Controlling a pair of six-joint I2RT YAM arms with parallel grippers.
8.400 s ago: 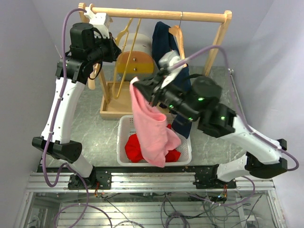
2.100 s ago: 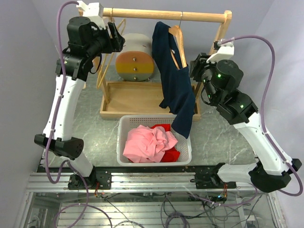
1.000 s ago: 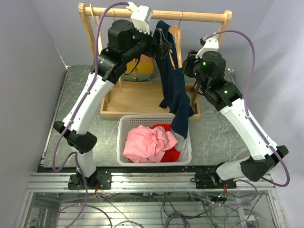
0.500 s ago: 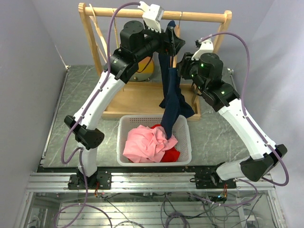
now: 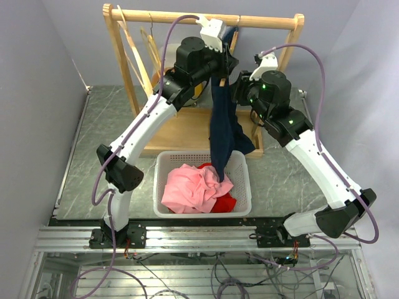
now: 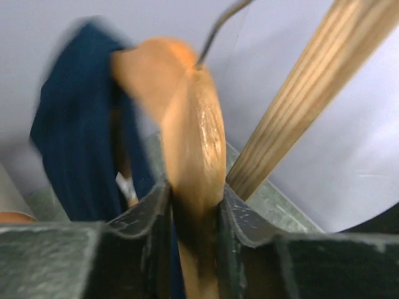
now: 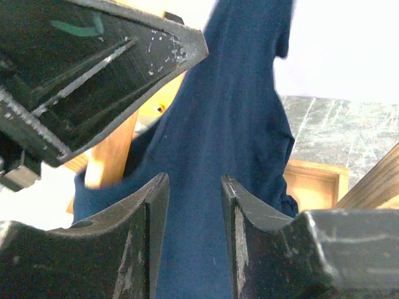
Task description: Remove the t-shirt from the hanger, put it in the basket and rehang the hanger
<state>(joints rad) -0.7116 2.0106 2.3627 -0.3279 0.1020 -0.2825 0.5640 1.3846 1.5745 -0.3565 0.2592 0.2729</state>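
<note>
A navy t-shirt [image 5: 222,128] hangs from a wooden hanger [image 6: 194,143] on the rack's top rail [image 5: 206,18], its hem reaching the white basket. My left gripper [image 5: 222,65] is shut on the hanger's wooden arm [image 6: 194,224], with the shirt [image 6: 75,143] bunched to its left. My right gripper [image 5: 240,90] is open right beside the shirt, which fills the space between its fingers [image 7: 146,243] in the right wrist view [image 7: 230,143].
A white basket [image 5: 163,168] holds a pink garment [image 5: 193,187] and a red one [image 5: 224,202]. A wooden tray base [image 5: 168,134] sits under the rack, with empty hangers [image 5: 146,47] at the left and a yellow-and-grey object [image 5: 198,90] behind.
My left arm swung from the rack's left end to the navy shirt's hanger and closed on it. My right gripper came in beside the shirt, which now hangs narrower.
</note>
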